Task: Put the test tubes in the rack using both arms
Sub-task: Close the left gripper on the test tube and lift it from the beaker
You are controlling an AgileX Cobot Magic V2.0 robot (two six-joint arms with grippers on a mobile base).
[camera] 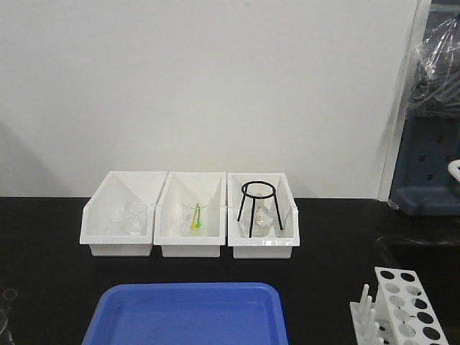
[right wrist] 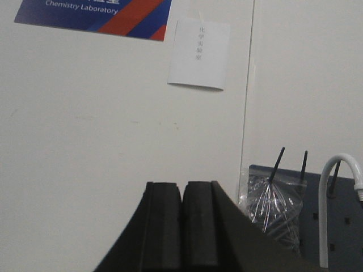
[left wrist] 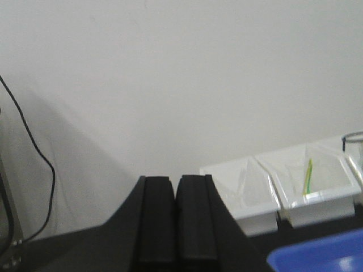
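A white wall rises behind a black table. A blue tray lies at the near edge. Behind it three white bins stand in a row, and the right one holds a black wire stand. The white rack sits at the table's near right corner. Some clear glass at the near left edge is too cut off to identify. In the wrist views, the left gripper and the right gripper each have their fingers pressed together on nothing.

Plain off-white wall at back, soft even light. Black tabletop below.

Rt side: blue-grey panel, crinkled clear plastic bag in front of it, curved white tap.

Higher up: blue/red lab poster, paper note beside it.

Left: thin black cable against the wall.
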